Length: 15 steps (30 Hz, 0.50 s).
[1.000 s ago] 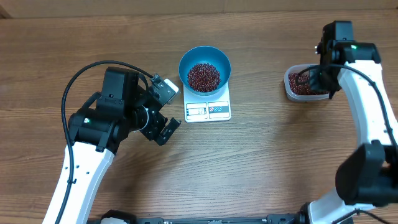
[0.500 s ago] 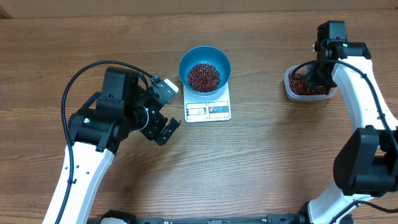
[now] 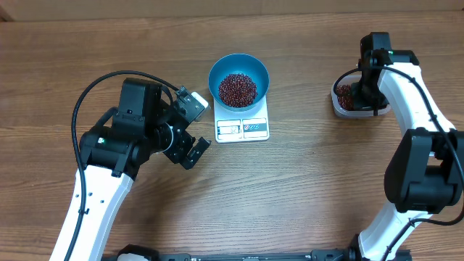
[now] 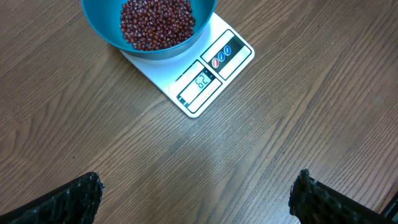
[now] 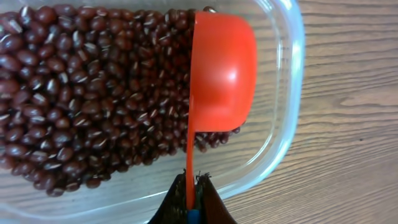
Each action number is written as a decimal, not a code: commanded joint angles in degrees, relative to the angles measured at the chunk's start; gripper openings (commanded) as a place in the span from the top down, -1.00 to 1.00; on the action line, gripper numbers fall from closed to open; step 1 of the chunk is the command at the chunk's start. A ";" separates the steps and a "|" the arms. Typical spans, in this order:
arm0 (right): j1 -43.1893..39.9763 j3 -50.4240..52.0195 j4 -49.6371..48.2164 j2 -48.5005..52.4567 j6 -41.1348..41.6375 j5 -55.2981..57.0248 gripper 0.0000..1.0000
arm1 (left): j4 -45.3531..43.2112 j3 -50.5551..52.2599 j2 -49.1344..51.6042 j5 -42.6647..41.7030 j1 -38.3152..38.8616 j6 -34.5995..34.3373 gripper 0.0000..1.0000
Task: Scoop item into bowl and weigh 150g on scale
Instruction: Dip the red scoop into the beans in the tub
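Blue bowl point(image 3: 239, 64) sits on the white scale point(image 3: 243, 129) at twelve o'clock on the wooden worktop point(image 3: 304, 181), with a heap of dark red beans point(image 3: 238, 89) inside it; the scale's display faces six o'clock. Over at two o'clock a clear plastic tub point(image 5: 283, 106) holds more of the beans. The right jaws are pinching the thin handle of a red scoop point(image 5: 222, 74), whose cup lies among those beans near the tub's end wall. The left jaws are spread wide with nothing between them, above bare wood at eight o'clock from the scale.
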<state>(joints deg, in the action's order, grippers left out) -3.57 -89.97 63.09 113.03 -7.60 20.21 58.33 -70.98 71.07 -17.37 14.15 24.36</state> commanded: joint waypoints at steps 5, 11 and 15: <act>0.09 0.02 2.67 0.46 -1.22 -11.63 0.93 | -0.04 -1.51 0.17 -0.02 -0.31 0.02 -1.00; -0.02 -0.35 4.94 0.46 0.11 -16.70 0.93 | -0.04 -1.51 0.17 -0.02 -0.31 0.02 -0.99; -0.42 -1.70 5.99 0.46 0.11 -22.82 0.93 | -0.04 -1.51 0.17 -0.02 -0.31 0.02 -0.99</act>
<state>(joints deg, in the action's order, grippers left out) -3.79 -90.80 66.96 113.03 -7.60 6.17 58.33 -70.98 71.07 -17.37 14.15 24.36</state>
